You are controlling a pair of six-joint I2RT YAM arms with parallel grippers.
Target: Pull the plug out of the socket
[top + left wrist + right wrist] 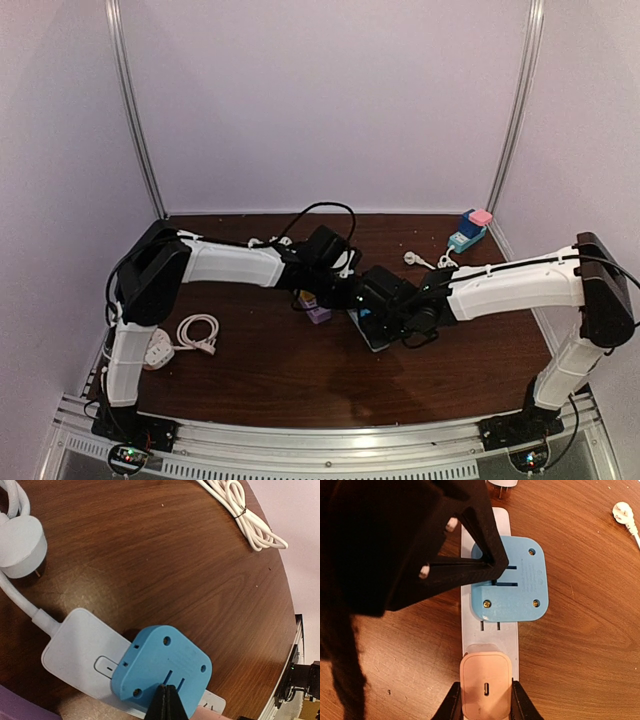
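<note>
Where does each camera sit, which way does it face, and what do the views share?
Top external: above and behind the bases, facing down at the table; left arm and right arm meet mid-table.
Left wrist: on the left arm, looking along the shut left gripper at the blue adapter on the white power strip.
Right wrist: looking down at the pink plug clamped by the right gripper.
Shared: both wrist views show the blue adapter and strip.

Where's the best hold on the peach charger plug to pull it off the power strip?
Grip the peach charger plug by its two flat side faces, coming down from above along the pull line. It stands upright at one end of the white power strip, its sides bare, with the blue adapter set apart. The right gripper straddles it this way, with its fingers against both sides.
</note>
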